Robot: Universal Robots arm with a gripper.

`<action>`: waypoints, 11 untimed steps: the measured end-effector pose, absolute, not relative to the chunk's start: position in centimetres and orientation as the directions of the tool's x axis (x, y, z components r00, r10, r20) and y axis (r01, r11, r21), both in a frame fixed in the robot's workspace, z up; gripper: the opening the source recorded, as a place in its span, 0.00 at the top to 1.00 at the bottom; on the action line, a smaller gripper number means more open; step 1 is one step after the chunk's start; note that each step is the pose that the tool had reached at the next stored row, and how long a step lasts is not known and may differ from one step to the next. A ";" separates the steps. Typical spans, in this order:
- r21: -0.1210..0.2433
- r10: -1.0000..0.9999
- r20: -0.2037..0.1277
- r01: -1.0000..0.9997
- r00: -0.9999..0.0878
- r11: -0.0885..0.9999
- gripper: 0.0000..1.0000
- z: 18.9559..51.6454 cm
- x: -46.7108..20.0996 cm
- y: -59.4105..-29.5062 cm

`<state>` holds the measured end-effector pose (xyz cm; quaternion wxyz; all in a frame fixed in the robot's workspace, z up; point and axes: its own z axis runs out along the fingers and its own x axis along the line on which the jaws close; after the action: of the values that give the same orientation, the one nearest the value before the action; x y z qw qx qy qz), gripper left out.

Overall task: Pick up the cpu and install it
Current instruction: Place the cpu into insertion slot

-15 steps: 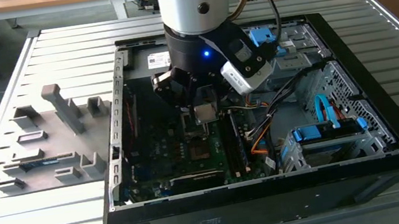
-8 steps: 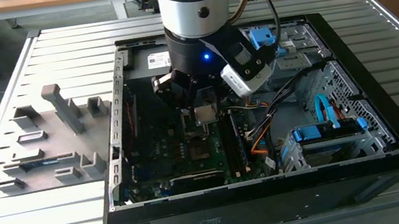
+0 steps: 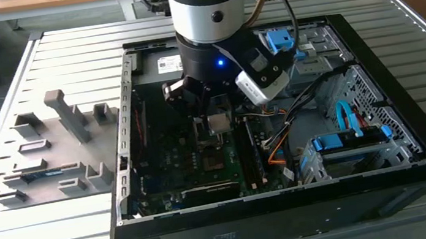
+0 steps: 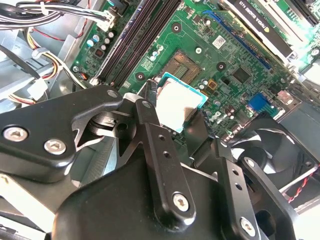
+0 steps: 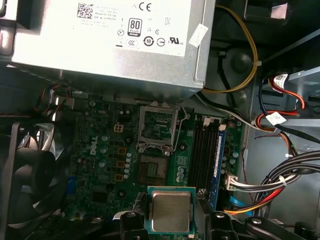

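Now, open computer case [image 3: 292, 220], green motherboard [image 5: 100, 150] inside it with its socket [image 5: 152, 167] uncovered. Gripper [image 4: 176, 120] is clamped on the cpu [image 5: 170, 210] edges, holding it flat above the board near the socket, not seated.

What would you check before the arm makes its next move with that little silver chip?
1. cpu gripped between the fingers of the gripper: ok.
2. socket empty, its pins uncovered: ok.
3. Loose cables clear of the socket: ok, they lie beside the motherboard.
4. cpu centred over the socket: cannot tell.
5. cpu corner marks matching the socket: cannot tell.
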<state>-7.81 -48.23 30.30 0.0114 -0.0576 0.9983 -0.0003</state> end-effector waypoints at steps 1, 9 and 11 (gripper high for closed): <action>-0.002 -0.115 -0.023 -0.115 -0.993 0.993 0.53 30.3 -7.8 -48.2; -0.002 -0.115 -0.023 -0.115 -0.993 0.993 0.53 30.1 -7.8 -48.2; -0.002 -0.115 -0.023 -0.115 -0.993 0.993 0.53 30.0 -7.8 -48.2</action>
<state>-7.81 -48.23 30.03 0.0114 -0.0576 0.9983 -0.0003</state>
